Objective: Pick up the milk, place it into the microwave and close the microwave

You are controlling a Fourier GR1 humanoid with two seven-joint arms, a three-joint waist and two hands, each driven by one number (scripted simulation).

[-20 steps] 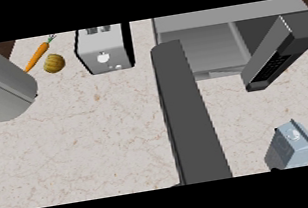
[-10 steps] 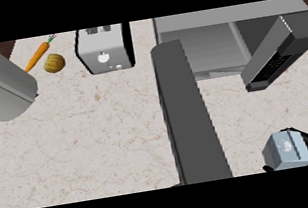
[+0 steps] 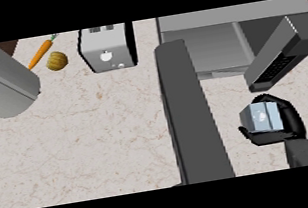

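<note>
Since the earlier frame, milk carton and right hand have risen toward the microwave. Black fingers are wrapped around the carton, just right of the open microwave door. A toaster stands farther left.

The microwave stands at the table's far right, its door swung open. The toaster stands left of it, with the potato and carrot farther left.
</note>
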